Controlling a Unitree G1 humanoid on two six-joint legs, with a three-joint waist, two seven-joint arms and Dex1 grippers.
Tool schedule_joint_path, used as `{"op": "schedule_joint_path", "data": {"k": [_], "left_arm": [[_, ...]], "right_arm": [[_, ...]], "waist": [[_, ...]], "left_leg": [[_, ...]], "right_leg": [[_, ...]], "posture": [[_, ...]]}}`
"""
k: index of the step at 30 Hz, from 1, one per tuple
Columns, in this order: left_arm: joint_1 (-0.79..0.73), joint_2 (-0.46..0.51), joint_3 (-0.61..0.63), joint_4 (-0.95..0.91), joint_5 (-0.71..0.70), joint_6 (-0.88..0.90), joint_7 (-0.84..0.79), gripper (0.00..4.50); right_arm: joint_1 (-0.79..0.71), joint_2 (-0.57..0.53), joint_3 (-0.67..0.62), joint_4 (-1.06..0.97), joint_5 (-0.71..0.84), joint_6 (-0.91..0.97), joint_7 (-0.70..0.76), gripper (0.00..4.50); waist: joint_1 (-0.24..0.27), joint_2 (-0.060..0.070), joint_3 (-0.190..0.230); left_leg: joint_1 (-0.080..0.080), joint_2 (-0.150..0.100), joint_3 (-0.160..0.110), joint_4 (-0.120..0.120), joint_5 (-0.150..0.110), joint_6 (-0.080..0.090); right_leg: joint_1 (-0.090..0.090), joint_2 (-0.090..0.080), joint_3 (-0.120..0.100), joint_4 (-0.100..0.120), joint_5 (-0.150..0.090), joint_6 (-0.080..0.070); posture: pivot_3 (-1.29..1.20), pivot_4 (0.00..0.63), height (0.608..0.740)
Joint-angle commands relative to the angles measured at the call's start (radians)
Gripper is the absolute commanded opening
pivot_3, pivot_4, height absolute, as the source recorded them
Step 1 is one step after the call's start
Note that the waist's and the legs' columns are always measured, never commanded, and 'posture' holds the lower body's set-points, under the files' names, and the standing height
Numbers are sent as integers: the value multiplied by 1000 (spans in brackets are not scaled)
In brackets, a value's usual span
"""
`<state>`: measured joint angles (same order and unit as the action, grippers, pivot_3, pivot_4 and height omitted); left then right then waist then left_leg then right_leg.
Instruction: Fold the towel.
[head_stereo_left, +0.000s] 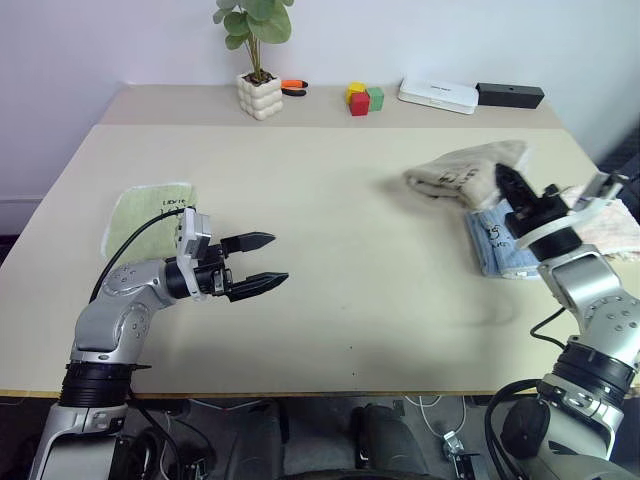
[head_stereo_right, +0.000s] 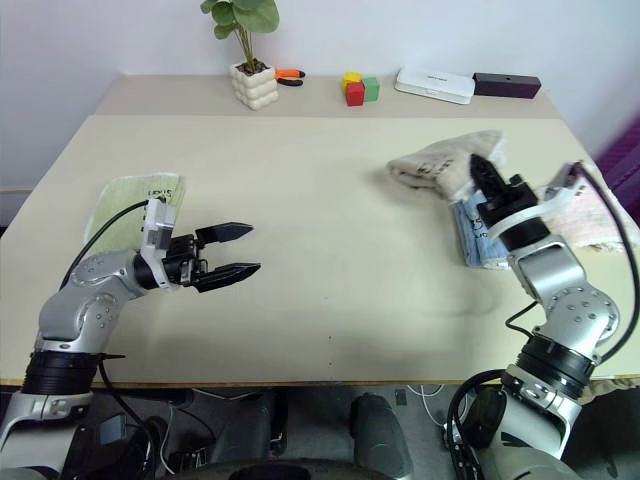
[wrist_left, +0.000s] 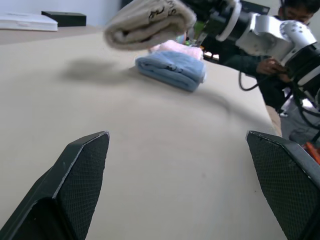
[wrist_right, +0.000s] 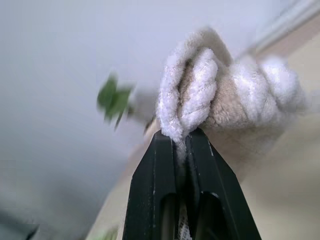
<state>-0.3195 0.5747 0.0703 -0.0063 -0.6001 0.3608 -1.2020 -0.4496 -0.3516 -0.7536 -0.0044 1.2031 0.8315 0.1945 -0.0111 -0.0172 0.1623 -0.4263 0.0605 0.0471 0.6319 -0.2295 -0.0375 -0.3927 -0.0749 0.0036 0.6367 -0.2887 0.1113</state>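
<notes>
The right tool (wrist_right: 182, 145) is clamped tight on a bunched edge of the towel (head_stereo_left: 465, 172), its two black fingers pressed together with a thick roll of terry squeezed between the tips. In the head views this tool points up and away from the robot at the right side of the table (head_stereo_left: 330, 200), and the beige-brown towel hangs from it as a loose, rolled bundle. The left wrist view shows the bundle lifted off the table, with a shadow beneath it. The bundle's long axis runs roughly sideways across the table, from the right tool toward the middle, with the dark embroidered mark showing on the side facing the robot.

Just below and beside the lifted bundle lies a folded light blue towel (head_stereo_left: 500, 242), and a pink cloth (head_stereo_left: 615, 225) sits further right, near the table's edge.

The left tool (head_stereo_left: 262, 262) hangs over the left half of the table with its jaws spread wide and nothing between them, pointing level toward the right, along the same line as the bundle. It is well apart from the towel; open tabletop lies between them. A pale green towel (head_stereo_left: 140, 215) lies flat behind it.

By my judgement, the coming move turns on the light blue towel at the right: the right arm lays the bundle on top of it, while the left arm stays where it is.
</notes>
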Motion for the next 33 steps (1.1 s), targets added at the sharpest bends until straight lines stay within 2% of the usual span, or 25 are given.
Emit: {"op": "schedule_joint_path", "data": {"k": [1, 4, 7, 11, 14, 21, 24, 27, 33], "left_arm": [[-23, -9, 0, 4, 1, -27, -18, 4500], [-31, -18, -2, 14, 4, -32, -15, 4500], [-29, -19, -3, 15, 3, -37, -20, 4500], [-21, -6, 1, -5, -11, -28, -34, 4500], [-21, -1, 1, 1, -2, -36, -40, 4500], [-24, -2, 2, -5, -2, -33, -34, 4500], [-16, -5, -2, -13, 2, -37, -30, 4500], [-18, -8, -4, -11, 4, -38, -26, 4500], [-22, -14, -9, -6, 6, -41, -21, 4500]], "right_arm": [[17, -6, -67, -46, 54, -82, -50, 27], [65, 6, -109, -16, 56, -148, -82, 27], [125, 29, -91, -57, 48, -186, -66, 27], [218, 61, -36, -67, -37, -238, -65, 27], [230, 84, -14, -58, -37, -269, -59, 27], [283, 96, 74, -44, -180, -348, -72, 27], [285, 101, 71, -34, -182, -368, -74, 27], [279, 96, 57, -18, -183, -391, -78, 933], [290, 86, 67, -46, -241, -456, -72, 3963]], "waist": [[0, 0, 0], [1, 0, 0], [0, 1, 0], [-3, 2, 0], [-5, 3, 1], [0, 3, 1], [-2, 3, 1], [-2, 3, 1], [-1, 3, 1]], "left_leg": [[0, 0, 0, 0, 0, 0], [0, 0, 0, 0, 0, 0], [0, 0, 0, 0, 0, 0], [1, 0, 2, 0, 0, 0], [1, 1, 3, 0, 0, 0], [1, 2, 4, 0, 0, 0], [1, 2, 4, 0, 0, 0], [1, 2, 4, 0, 0, 0], [1, 2, 4, 0, 0, 0]], "right_leg": [[0, 0, 0, 0, 0, 0], [0, 0, 1, 0, 0, 0], [0, 0, 1, 0, 0, 0], [-1, 1, 3, 1, 0, 0], [-2, 2, 5, 2, 0, 0], [-2, 3, 6, 3, 0, 0], [-2, 3, 7, 3, 0, 0], [-3, 4, 7, 3, 0, 0], [-3, 4, 7, 3, 0, 0]], "posture": [[0, 150, 740], [0, 150, 740], [0, 150, 740], [0, 150, 740], [0, 150, 740], [0, 150, 740], [0, 150, 740], [0, 150, 740], [0, 150, 740]]}}
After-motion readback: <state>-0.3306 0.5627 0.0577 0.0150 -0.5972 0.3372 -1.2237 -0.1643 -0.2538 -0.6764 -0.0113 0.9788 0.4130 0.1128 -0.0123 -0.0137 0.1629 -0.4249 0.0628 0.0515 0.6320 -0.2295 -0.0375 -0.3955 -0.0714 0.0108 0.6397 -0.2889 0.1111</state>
